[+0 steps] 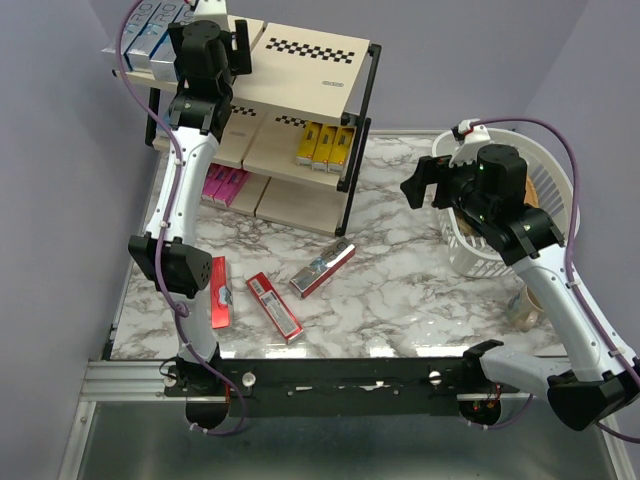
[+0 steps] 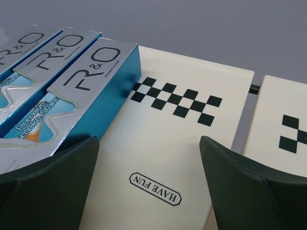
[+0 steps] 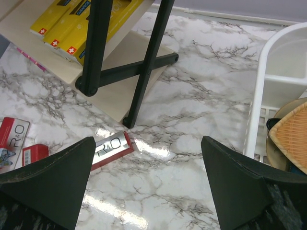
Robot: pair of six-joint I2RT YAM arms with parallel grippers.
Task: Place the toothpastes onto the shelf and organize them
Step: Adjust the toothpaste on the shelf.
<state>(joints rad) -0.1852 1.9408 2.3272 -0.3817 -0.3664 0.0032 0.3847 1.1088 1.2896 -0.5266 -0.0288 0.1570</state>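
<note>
Left gripper (image 2: 148,141): jaws spread wide, nothing between them. It hovers over the left top board of the shelf (image 2: 201,72), just right of the silver/teal toothpastes (image 2: 91,81). The wrist view shows three of these boxes lying side by side, long sides touching, lettering up. The left finger (image 2: 53,167) overlaps the nearest box in that view; can't tell if it touches. The bare board with its checkered strip (image 2: 175,100) sits between the fingers.

Right gripper (image 3: 148,139): also fully spread and empty, touching nothing. It hangs above the marble table (image 1: 400,300), between the shelf's right leg and the white basket (image 1: 555,170). A woven tray (image 3: 292,134) is in the basket.

Where the toothpastes are:
- Top tier, far left: the silver/teal row.
- Middle tier, right board: three yellow boxes (image 1: 325,145) side by side at the front edge.
- Bottom tier, left: pink boxes (image 1: 225,185), partly hidden by the left arm.
- Three red boxes lie flat on the table in front of the shelf, apart from each other: one next to the left arm's elbow (image 1: 219,292), one angled just right of it (image 1: 274,306), and one with its silver face up nearer the shelf (image 1: 323,268). Neither gripper touches them.
</note>
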